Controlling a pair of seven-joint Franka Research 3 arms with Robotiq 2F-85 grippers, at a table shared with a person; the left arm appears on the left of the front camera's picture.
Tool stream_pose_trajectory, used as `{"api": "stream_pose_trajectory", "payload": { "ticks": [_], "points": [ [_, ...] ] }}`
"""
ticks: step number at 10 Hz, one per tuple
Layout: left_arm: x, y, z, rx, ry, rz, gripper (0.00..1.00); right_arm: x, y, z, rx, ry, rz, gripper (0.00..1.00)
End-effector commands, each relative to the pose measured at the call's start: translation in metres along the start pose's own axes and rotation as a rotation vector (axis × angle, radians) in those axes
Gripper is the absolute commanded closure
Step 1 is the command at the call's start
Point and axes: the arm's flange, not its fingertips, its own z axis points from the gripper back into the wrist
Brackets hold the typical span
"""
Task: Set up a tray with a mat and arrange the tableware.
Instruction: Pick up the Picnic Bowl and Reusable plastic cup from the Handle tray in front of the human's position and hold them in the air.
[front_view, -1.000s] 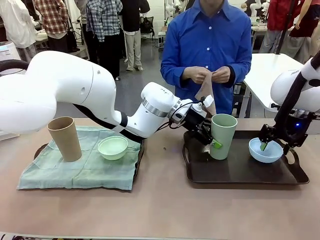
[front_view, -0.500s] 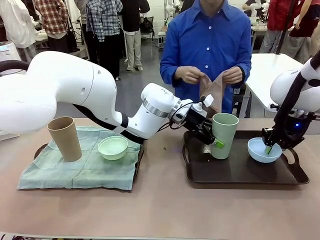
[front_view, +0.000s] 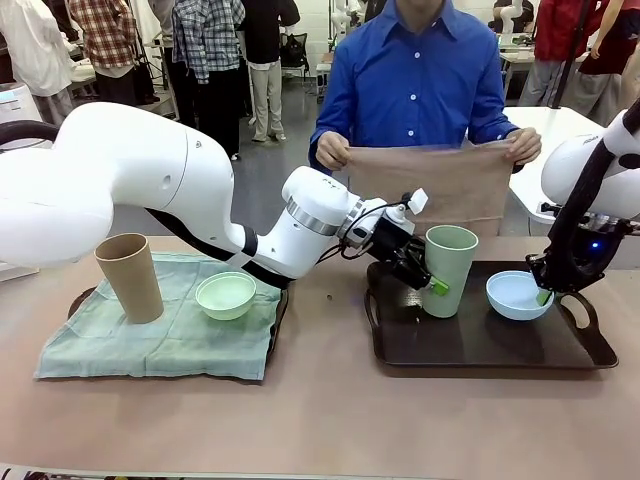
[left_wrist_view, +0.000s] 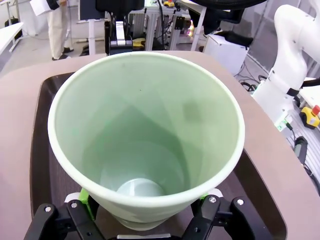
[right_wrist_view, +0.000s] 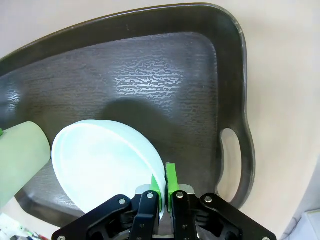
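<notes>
Look at the dark tray (front_view: 480, 345) at the lower right of the front view. Your left tool (front_view: 432, 285) squeezes the sage green cup (front_view: 447, 270) low on its side; the cup stands upright. Your right tool (front_view: 542, 295) pinches the right rim of the light blue bowl (front_view: 517, 295), which still rests on the tray. Behind both, the person holds a tan mat (front_view: 432, 185) spread wide. The mat must go under them, so I think both need to lift clear.

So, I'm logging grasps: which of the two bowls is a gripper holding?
The light blue bowl on the dark tray; the right gripper pinches its rim. The mint green bowl sits free on the cloth.
</notes>
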Motion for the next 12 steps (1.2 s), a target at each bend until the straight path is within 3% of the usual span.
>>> {"api": "stream_pose_trajectory", "payload": {
  "ticks": [1,2,3,7,10,12],
  "points": [
    [-0.001,-0.007,0.001,0.033,-0.012,-0.007,0.73,-0.002,-0.002,-0.005,-0.027,0.005,0.000,1.00],
    [0.000,-0.008,0.002,0.043,-0.012,-0.002,0.73,-0.003,-0.002,-0.003,-0.026,0.020,0.007,1.00],
    [0.012,-0.015,0.012,0.082,-0.063,0.045,0.89,-0.010,0.000,0.012,0.014,0.021,0.042,1.00],
    [0.084,-0.081,0.050,0.163,-0.123,-0.036,0.89,-0.070,-0.002,0.107,0.098,-0.101,0.143,1.00],
    [0.133,-0.126,0.062,0.246,-0.067,-0.088,0.89,-0.120,-0.014,0.170,0.089,-0.219,0.153,1.00],
    [0.152,-0.141,0.073,0.312,-0.038,-0.098,0.89,-0.131,-0.017,0.185,0.105,-0.242,0.163,1.00]
  ]
}}
